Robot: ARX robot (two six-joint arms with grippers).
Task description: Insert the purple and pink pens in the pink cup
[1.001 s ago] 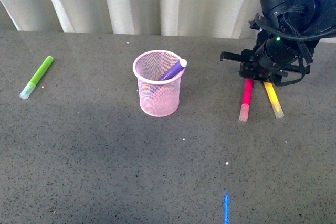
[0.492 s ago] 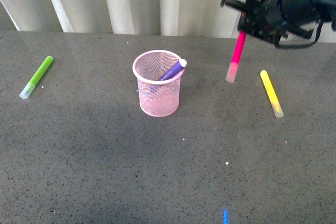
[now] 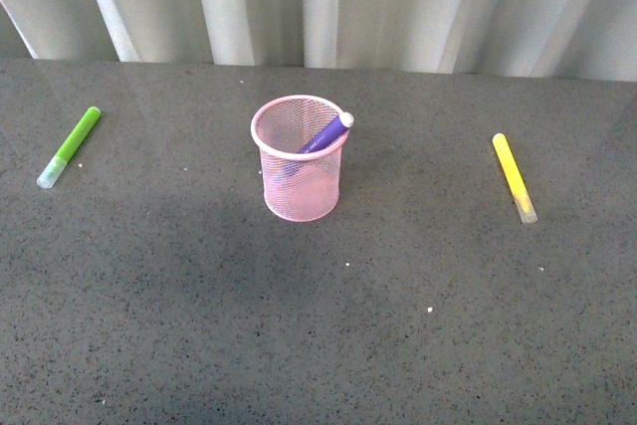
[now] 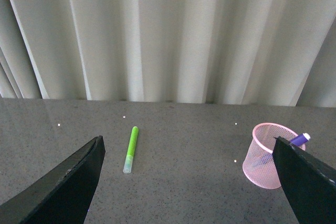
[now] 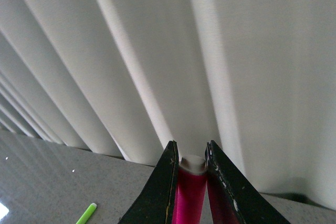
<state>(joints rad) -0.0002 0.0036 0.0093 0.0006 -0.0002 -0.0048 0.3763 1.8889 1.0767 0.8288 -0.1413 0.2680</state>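
right gripper point(image 5: 190, 153): clamped on magenta-pink marker pen with pale cap point(image 5: 189, 195), held aloft before the curtain, higher than the cup | left gripper point(image 4: 187, 145): jaws spread wide, nothing gripped | purple marker pen point(image 3: 323, 133): leaned inside light pink wire-mesh cup point(image 3: 299, 181), tip past the rim | lime-green pen point(image 3: 70, 146), yellow pen point(image 3: 515, 176): laid flat on grey speckled table point(image 3: 199, 325), well apart from the cup

Ahead of the left tool point(image 4: 186, 141), a lime-green plastic pen point(image 4: 130, 149) lies on the speckled grey worktop point(image 4: 184, 195); a yellow plastic pen point(image 3: 514, 177) lies well apart.
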